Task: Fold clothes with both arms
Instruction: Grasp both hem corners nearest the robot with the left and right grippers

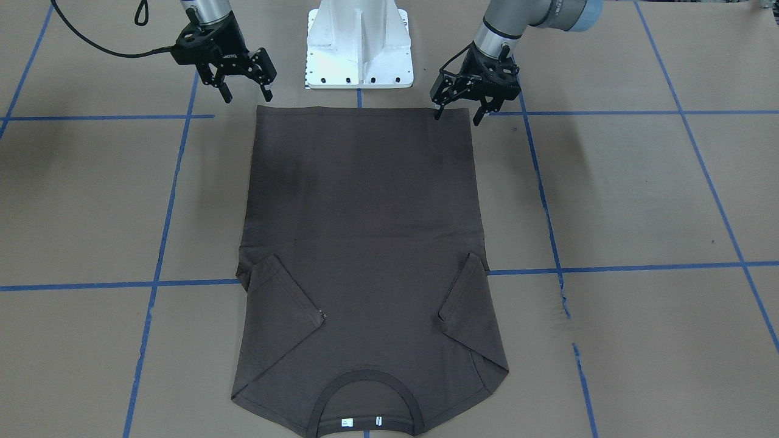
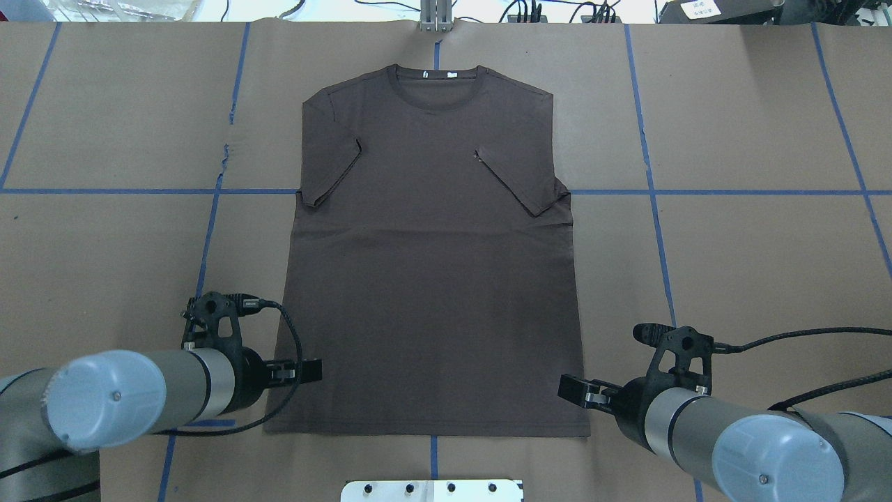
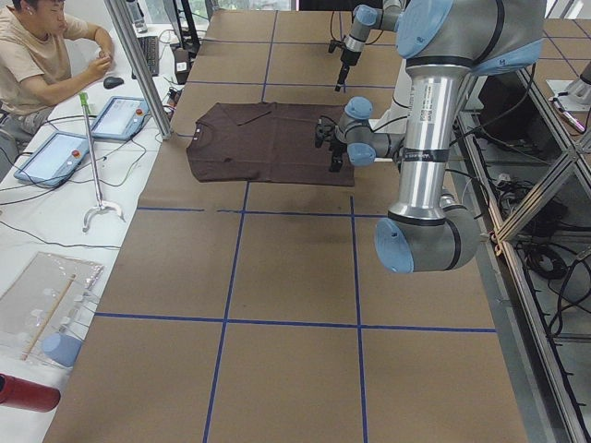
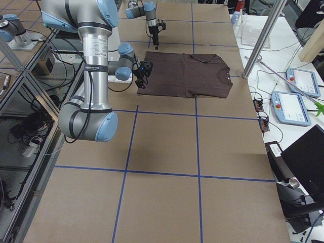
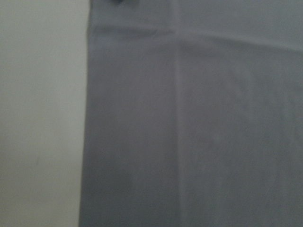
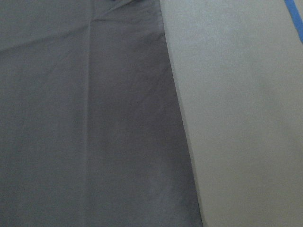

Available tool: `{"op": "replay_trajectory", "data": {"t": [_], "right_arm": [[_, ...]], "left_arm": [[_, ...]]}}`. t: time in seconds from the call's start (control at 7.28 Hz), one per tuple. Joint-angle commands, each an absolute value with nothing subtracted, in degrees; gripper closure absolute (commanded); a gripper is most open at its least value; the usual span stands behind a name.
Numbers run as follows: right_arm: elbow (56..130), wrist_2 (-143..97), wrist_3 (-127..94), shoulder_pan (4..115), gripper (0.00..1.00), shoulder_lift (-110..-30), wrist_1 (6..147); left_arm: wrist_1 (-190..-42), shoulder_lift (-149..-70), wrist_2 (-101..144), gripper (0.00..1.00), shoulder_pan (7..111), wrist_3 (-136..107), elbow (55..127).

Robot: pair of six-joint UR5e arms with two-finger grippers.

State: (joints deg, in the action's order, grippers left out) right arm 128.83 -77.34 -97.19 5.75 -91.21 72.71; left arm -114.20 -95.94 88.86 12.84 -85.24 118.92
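**Item:** dark brown T-shirt (image 1: 365,243), flat on the paper-covered desk (image 1: 639,182). Its hem lies toward the white pedestal base (image 1: 359,45) and its collar at the far edge. Both sleeves (image 1: 286,298) are folded inward over the chest.

**Left end effector** (image 1: 457,115): released, fingers spread, straddling one hem corner with one tip at the cloth's edge.

**Right end effector** (image 1: 247,96): released, empty, just off the other hem corner, above bare desk.

**By view:**
- The front-facing view shows the finger spread (overhead, the wrists hide most of it).
- White neck tags (image 1: 347,421) show in both.
- The wrist views give only the shirt's side edges against paper, blurred.

**Surroundings:**
- Blue tape lines (image 1: 608,267) cross the desk.
- The left side view adds a seated operator (image 3: 37,46), two tablets (image 3: 51,157) and a metal post (image 3: 138,65) beyond the collar.
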Motion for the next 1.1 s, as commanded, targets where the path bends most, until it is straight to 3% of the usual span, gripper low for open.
{"op": "replay_trajectory", "data": {"t": [0.0,0.96], "right_arm": [[128.8,-76.4,-97.8,4.8,0.01,-91.4,72.7],[128.8,-76.1,-97.8,4.8,0.01,-91.6,72.6]], "left_arm": [[-109.4,-95.2,86.4,0.25,8.5,-91.7,118.7],[-109.3,-95.4,86.5,0.27,7.3,-91.7,116.1]]}}
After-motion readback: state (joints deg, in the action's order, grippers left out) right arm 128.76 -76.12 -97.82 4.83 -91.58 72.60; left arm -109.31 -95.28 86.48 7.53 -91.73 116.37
